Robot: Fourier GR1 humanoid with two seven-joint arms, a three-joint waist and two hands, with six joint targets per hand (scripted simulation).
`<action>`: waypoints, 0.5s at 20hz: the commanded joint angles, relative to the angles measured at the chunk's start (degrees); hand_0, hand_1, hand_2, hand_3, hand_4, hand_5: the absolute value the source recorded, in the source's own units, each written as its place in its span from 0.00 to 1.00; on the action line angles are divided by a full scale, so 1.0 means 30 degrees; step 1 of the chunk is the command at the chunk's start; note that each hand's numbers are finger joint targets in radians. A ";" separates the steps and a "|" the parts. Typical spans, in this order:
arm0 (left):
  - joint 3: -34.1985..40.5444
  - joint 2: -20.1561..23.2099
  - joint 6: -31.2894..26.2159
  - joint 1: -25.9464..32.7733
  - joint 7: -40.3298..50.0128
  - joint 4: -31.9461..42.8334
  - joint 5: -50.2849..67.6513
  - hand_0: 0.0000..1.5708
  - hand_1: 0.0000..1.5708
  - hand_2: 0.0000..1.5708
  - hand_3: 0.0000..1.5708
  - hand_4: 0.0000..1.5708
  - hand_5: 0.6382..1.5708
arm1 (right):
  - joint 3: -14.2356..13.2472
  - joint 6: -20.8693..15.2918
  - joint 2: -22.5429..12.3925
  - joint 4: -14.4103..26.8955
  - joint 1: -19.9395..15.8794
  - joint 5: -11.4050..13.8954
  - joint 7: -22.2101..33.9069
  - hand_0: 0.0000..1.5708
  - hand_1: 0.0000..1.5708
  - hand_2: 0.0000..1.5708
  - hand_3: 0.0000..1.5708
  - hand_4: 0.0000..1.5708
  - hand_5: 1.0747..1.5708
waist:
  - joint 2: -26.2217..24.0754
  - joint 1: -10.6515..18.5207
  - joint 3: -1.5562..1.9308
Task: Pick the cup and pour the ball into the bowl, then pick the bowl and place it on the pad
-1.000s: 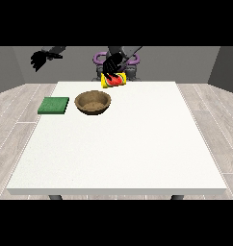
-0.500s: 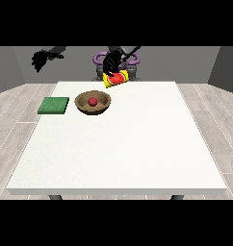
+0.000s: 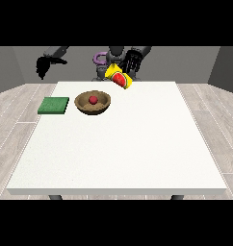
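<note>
Bowl (image 3: 93, 103), wooden and upright, sits on the white table (image 3: 123, 144) just beside the green pad (image 3: 54, 105), holding the red ball (image 3: 93, 100). Yellow cup (image 3: 118, 79) is tilted, beside the hand at the view's right (image 3: 130, 60). The hand at the view's left (image 3: 43, 65) hangs with fingers relaxed.

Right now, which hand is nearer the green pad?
The right hand, at the view's left, hangs up behind the pad. The left hand is beside the cup beyond the bowl.

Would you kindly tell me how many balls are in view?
1: the red ball lies inside the brown bowl, left of the tilted yellow cup. The cup's interior is not visible.
</note>
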 commanded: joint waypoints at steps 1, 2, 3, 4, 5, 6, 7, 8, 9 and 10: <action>0.3122 -0.0478 0.2471 0.2298 -0.1198 -0.2490 0.6183 0.00 0.00 0.00 0.00 0.40 1.00 | 0.0184 -0.0496 0.0737 -0.0267 -0.0863 -0.0094 -0.0134 0.00 0.00 0.00 0.00 0.22 0.99 | 0.1952 0.0122 -0.0206; 0.3525 -0.0483 0.2424 0.2897 -0.1838 -0.2856 0.7695 0.00 0.00 0.00 0.00 0.27 0.99 | 0.0389 -0.0697 0.1052 -0.0472 -0.0973 0.0024 -0.0172 0.00 0.00 0.00 0.00 0.23 0.99 | 0.2337 0.0112 -0.0214; 0.3563 -0.0487 0.2728 0.3427 -0.2462 -0.3471 0.9276 0.00 0.00 0.00 0.00 0.00 0.97 | 0.0507 -0.0886 0.1223 -0.0690 -0.1468 0.0008 -0.0045 0.00 0.00 0.00 0.00 0.21 0.99 | 0.2738 -0.0273 -0.0206; 0.3675 -0.0490 0.2858 0.4046 -0.3433 -0.4049 1.0677 0.00 0.00 0.00 0.00 0.00 0.98 | 0.0451 -0.1187 0.1391 -0.0747 -0.1515 0.0063 -0.0276 0.00 0.00 0.00 0.00 0.19 0.99 | 0.3186 -0.0313 -0.0161; 0.3616 -0.0493 0.2329 0.4184 -0.4258 -0.4950 1.2406 0.00 0.00 0.00 0.00 0.00 0.98 | 0.0610 -0.1647 0.1617 -0.0782 -0.1814 0.0381 -0.0505 0.00 0.00 0.00 0.00 0.18 0.99 | 0.3265 -0.0014 -0.0073; 0.3521 -0.0495 0.1892 0.4183 -0.5294 -0.5608 1.3703 0.00 0.00 0.00 0.00 0.00 0.98 | 0.0836 -0.2483 0.2086 -0.0970 -0.2508 0.0638 -0.0315 0.00 0.00 0.00 0.00 0.19 1.00 | 0.3630 0.0436 -0.0046; 0.3106 -0.0497 0.1320 0.4735 -0.6163 -0.6145 1.5078 0.00 0.00 0.00 0.00 0.00 0.99 | 0.1181 -0.2940 0.2512 -0.1126 -0.2650 0.0879 0.0053 0.00 0.00 0.00 0.00 0.19 1.00 | 0.3491 0.0365 0.0013; 0.3317 -0.0498 0.0647 0.5514 -0.7387 -0.6464 1.6080 0.00 0.00 0.00 0.00 0.00 0.99 | 0.1164 -0.3584 0.2802 -0.1284 -0.2275 0.1156 -0.0216 0.00 0.00 0.00 0.00 0.16 1.00 | 0.3640 0.0653 0.0056; 0.3051 -0.0499 -0.0264 0.5327 -0.7947 -0.7156 1.7020 0.00 0.00 0.00 0.00 0.00 0.99 | 0.1139 -0.4619 0.3404 -0.0906 -0.2697 0.1345 -0.0137 0.00 0.00 0.00 0.00 0.13 1.00 | 0.3892 0.1469 0.0119; 0.2906 -0.0500 -0.0743 0.6218 -0.8842 -0.7318 1.7762 0.00 0.00 0.00 0.00 0.00 0.99 | 0.1291 -0.5050 0.3892 -0.1119 -0.2606 0.1482 -0.0359 0.00 0.00 0.00 0.00 0.14 1.00 | 0.3774 0.1668 0.0164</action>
